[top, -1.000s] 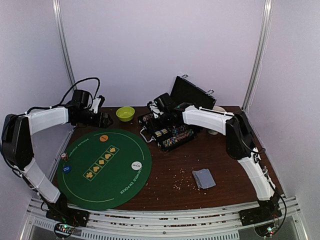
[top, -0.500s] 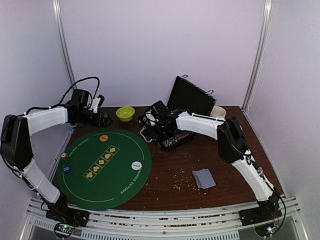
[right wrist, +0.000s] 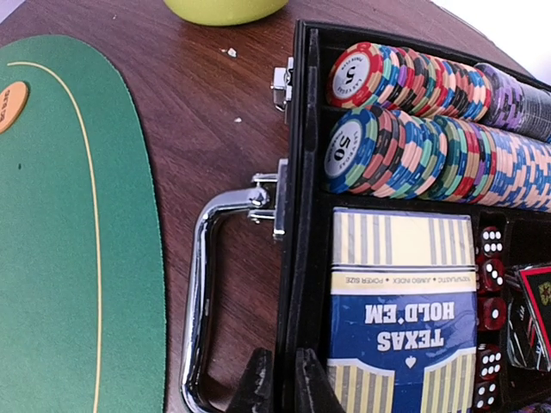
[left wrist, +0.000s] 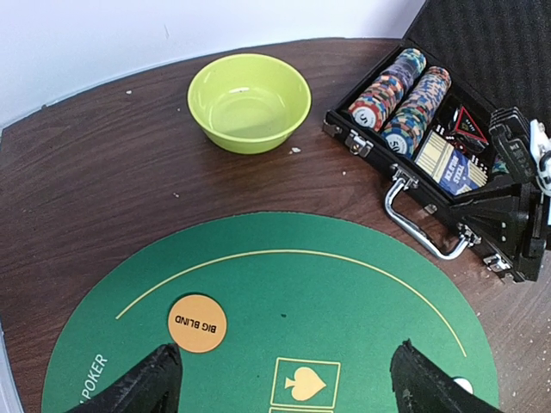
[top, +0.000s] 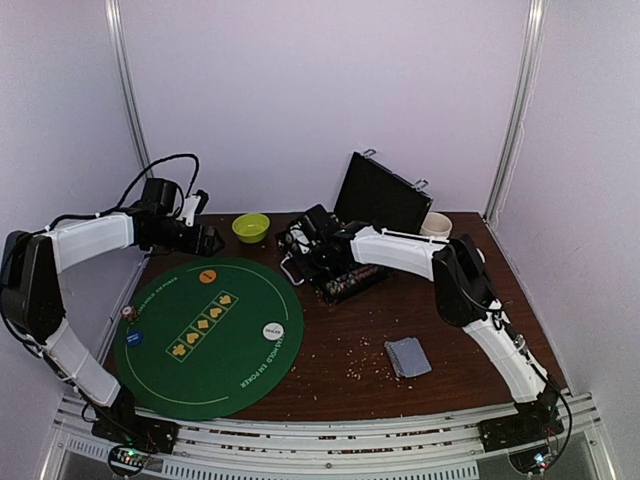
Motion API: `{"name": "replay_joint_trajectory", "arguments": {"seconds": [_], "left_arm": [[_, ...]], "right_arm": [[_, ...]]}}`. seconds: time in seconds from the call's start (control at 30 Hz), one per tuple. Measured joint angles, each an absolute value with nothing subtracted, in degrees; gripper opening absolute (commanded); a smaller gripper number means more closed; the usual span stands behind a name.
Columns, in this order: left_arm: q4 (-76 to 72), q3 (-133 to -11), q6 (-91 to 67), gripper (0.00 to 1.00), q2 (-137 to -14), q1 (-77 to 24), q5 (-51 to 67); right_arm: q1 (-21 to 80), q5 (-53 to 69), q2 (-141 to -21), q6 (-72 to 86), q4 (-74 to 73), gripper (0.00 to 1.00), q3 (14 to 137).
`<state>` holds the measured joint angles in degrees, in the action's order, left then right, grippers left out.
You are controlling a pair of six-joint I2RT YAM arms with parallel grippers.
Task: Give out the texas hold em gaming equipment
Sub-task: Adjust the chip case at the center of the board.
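Green mat [top: 205,335], overhead view: lower left of the frame, a white dealer disc [top: 273,331] near its right edge, an orange blind disc [top: 207,276] near its top
Cloth: grey-blue, folded, on bare wood, lower right, well apart from the mat
Black case [top: 335,265]: centre, lid up
Left gripper [top: 212,240]: above the mat's upper rim, near the lime bowl [top: 250,227]
Right gripper [top: 312,262]: at the case's left end
Left wrist view: fingers [left wrist: 146,383] spread to the bottom corners, released, nothing between them; poker chips [left wrist: 405,86] lie in rows in the case, upper right
Right wrist view: tool clenched at bottom centre, fingertips [right wrist: 258,383] either side of the case's front wall, just beside the chrome handle [right wrist: 202,292]; chips upper right, card box [right wrist: 403,318] below them, red dice [right wrist: 491,292] at its right
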<state>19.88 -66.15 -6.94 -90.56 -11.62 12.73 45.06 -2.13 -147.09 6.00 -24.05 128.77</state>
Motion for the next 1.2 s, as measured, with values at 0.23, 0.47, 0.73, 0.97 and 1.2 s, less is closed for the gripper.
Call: {"name": "replay_joint_trajectory", "arguments": {"seconds": [0.23, 0.47, 0.73, 0.97, 1.2], "left_arm": [[20.08, -66.13, -6.35, 0.87, -89.67, -11.62, 12.49], [20.25, -66.13, -6.22, 0.87, -89.45, -11.62, 12.43], [20.88, -66.0, -6.02, 0.87, -88.49, -11.62, 12.43], [21.08, -65.91, -5.87, 0.87, -87.85, -11.62, 12.38], [21.1, -65.91, -5.8, 0.88, -87.61, -11.62, 12.32]], "right_arm": [[45.43, -2.39, -142.74, 4.14, -22.65, 0.0, 121.51], [45.54, -1.02, -137.01, 0.25, -23.22, 0.0, 113.14], [45.52, 0.19, -135.61, -2.92, -25.85, 0.0, 112.01], [45.54, 0.73, -135.52, -3.31, -26.15, 0.0, 111.96], [46.04, 0.69, -135.31, -5.19, -27.22, 0.0, 111.96]]}}
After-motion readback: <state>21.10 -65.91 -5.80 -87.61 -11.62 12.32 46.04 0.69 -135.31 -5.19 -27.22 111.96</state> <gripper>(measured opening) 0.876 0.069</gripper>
